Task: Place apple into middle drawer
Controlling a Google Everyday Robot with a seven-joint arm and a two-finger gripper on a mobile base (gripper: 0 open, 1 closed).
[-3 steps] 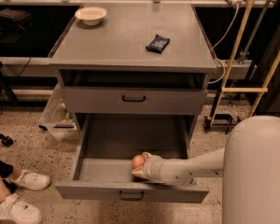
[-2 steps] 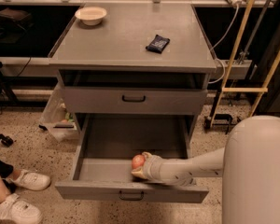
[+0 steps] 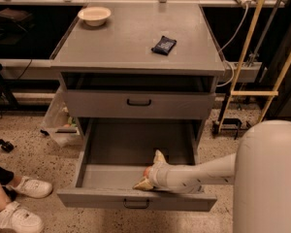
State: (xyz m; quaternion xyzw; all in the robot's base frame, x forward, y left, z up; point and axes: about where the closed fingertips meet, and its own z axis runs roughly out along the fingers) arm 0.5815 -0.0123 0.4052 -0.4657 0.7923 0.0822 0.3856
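The middle drawer (image 3: 121, 149), a wide grey tray with a small dark bar handle, is pulled out under the cabinet. My gripper (image 3: 150, 170) reaches in from the right, low over the drawer's front part. Its pale fingers (image 3: 158, 157) are spread apart. Only a small reddish sliver of the apple (image 3: 146, 172) shows between them, down in the tray; the rest is hidden by the gripper. The apple seems to rest on the drawer floor.
The drawer above (image 3: 138, 103) is closed and shows only its flat front. A white bowl (image 3: 94, 15) and a dark blue snack packet (image 3: 164, 45) sit on the cabinet top. A person's white shoes (image 3: 19, 203) are at the left; a yellow frame (image 3: 254, 57) stands at the right.
The fingers have spread wider around the apple, and less of the apple shows than before. The arm has stayed in about the same place in the drawer.
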